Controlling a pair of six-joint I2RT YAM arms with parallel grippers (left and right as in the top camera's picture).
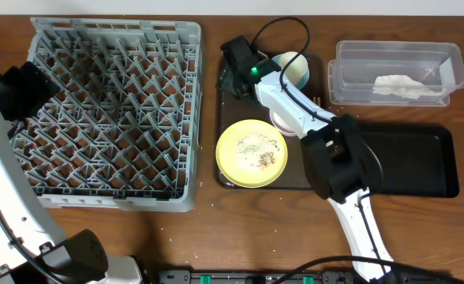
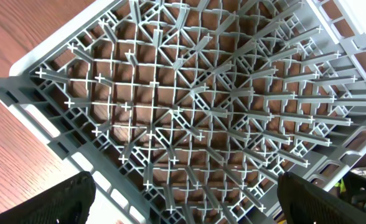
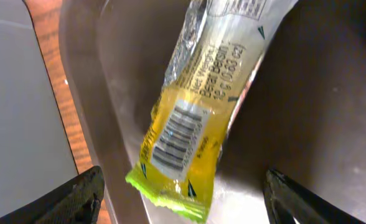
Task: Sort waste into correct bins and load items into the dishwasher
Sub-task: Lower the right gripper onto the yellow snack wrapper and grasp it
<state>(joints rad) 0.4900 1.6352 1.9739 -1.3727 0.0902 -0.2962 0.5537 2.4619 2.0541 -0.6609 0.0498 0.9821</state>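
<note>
The yellow-green snack wrapper (image 3: 189, 124) lies on the dark brown serving tray (image 3: 320, 93) by its rim. My right gripper (image 3: 183, 205) is open just above the wrapper's near end, one finger on each side. In the overhead view the right gripper (image 1: 236, 65) is over the serving tray's far left corner and hides the wrapper. The pale yellow plate (image 1: 252, 152) holds beige crumbs (image 1: 257, 150). A pale bowl (image 1: 295, 67) sits at the tray's back. The white paper wad (image 1: 406, 85) lies in the clear tub (image 1: 398, 55). My left gripper (image 2: 186, 199) is open and empty over the grey dish rack (image 2: 201, 106).
The black tray (image 1: 413, 162) lies right of the serving tray (image 1: 226, 118), below the clear tub. My right arm crosses the serving tray and covers a white dish (image 1: 281, 121). The dish rack (image 1: 110, 110) fills the left of the table, with my left gripper (image 1: 23, 85) at its left edge.
</note>
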